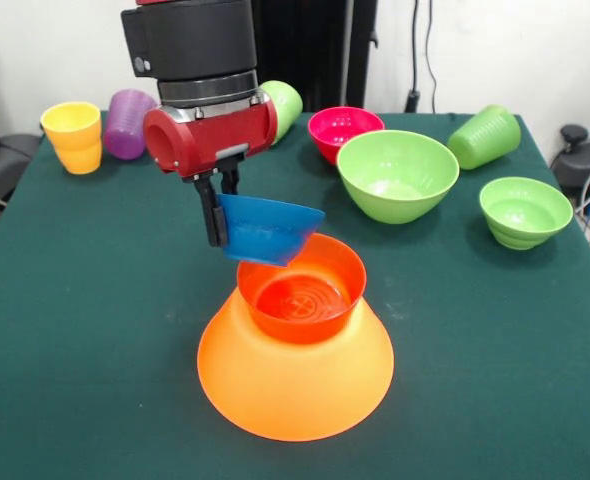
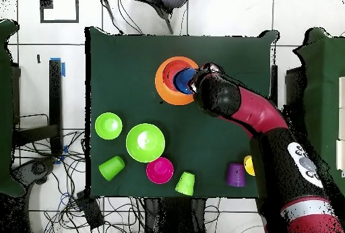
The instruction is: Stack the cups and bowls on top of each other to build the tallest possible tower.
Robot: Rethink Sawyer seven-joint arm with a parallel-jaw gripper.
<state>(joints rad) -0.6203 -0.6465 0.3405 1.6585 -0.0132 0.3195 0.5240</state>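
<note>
Blue bowl held above the orange stack

Fingers of the gripper [image 1: 221, 215] are pinched on the rim of the small glossy blue plastic bowl [image 1: 270, 229], one dark finger showing down the bowl's outer wall in the front view. The blue bowl hangs tilted, mouth upward, just above the rim of the smaller red-orange plastic bowl [image 1: 302, 290]; whether the two touch cannot be told. The red-orange bowl sits upright, mouth up, on top of the huge orange plastic bowl [image 1: 293, 375], which stands upside down on the dark green table [image 1: 95, 330] as a wide base.

All else is placed from the huge orange bowl, as the front view shows it. Beyond it and to the right stands the large light green plastic bowl [image 1: 398, 175], upright. Further right, well apart, is the small green plastic bowl [image 1: 525, 211], also upright. Behind the large green bowl, just beside it, sits the pink plastic bowl [image 1: 344, 132]. Right of the pink bowl, a ribbed light green plastic cup [image 1: 485, 136] lies on its side. A second light green ribbed cup [image 1: 283, 105] shows behind the red gripper housing, partly hidden. Far back to the left, the ribbed purple plastic cup [image 1: 128, 123] lies tipped over, touching or just beside the upright ribbed yellow plastic cup [image 1: 74, 137].

From overhead, the red and black arm [image 2: 269, 126] reaches across the table to the orange stack.
</note>
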